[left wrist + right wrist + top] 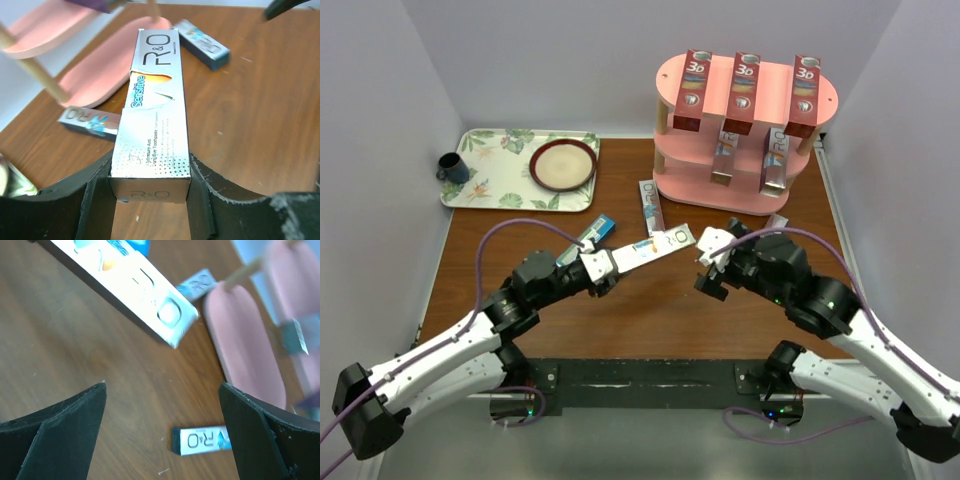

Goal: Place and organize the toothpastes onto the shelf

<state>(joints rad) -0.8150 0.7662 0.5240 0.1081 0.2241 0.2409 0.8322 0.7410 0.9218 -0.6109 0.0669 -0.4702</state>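
We have left gripper (150, 167) clamped on silver carton (157, 100) by its near end, likely so the free end can reach shelf (670, 82); right gripper (162, 387) apart, empty

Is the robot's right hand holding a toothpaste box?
No, the right gripper stands wide open with nothing between its fingers; the left gripper is the one clamped on the silver carton.

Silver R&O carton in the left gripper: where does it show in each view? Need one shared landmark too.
Top external: silver carton mid-picture, angled toward the right arm.
Left wrist: centre, running up from the bottom edge.
Right wrist: upper left, end facing in.
Landmark: pink shelf.
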